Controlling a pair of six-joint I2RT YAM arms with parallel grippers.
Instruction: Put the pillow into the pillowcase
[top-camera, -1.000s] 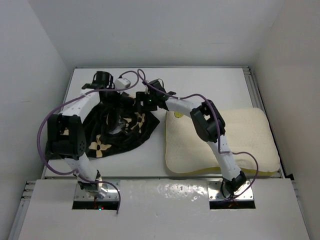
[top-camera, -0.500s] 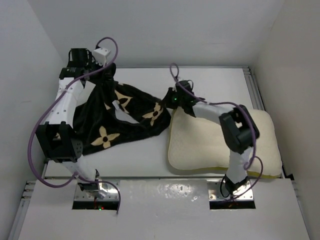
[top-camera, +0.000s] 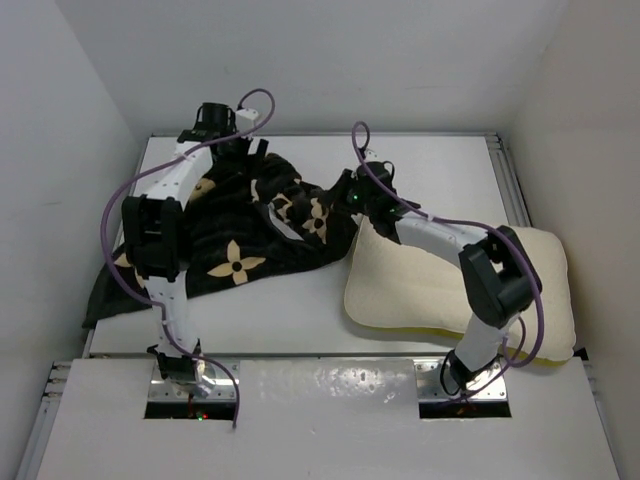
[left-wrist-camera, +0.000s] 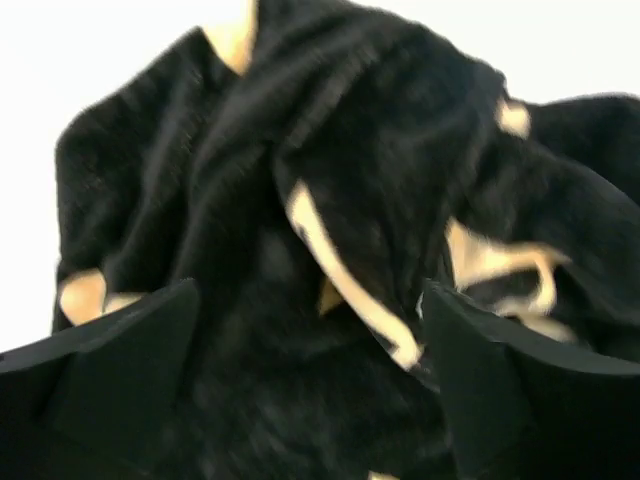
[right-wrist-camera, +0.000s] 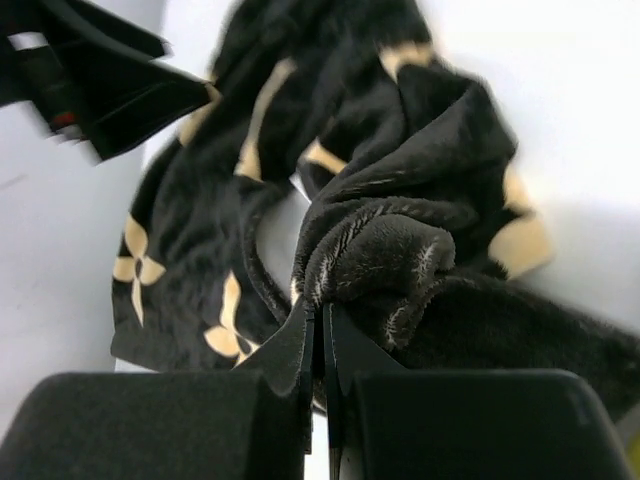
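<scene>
White walls (top-camera: 330, 60) box in a pale bench (top-camera: 430, 165). Nearest the arm bases lies the pillow (top-camera: 430, 290), flat and wholly uncovered, on the near side of the right pincer (right-wrist-camera: 322, 335) and passing under that arm. Just beyond the pillow's far corner the right pincer is pressed together on a bunched fold of the pillowcase (top-camera: 235, 235), the plush pinched right at the fingertips, as the wrist view shows. To that pincer's left the pillowcase sprawls in a crumpled heap, one end appearing to trail off the bench's left edge, and no open mouth can be made out. Farthest back, the left pincer (left-wrist-camera: 310, 295) stands spread over the case's far edge, with fabric lying below and between its fingers but not gripped by them. By my judgement the task is barely begun: the case has yet to be held open on both sides, and all the work of stuffing the pillow in is left to do.
</scene>
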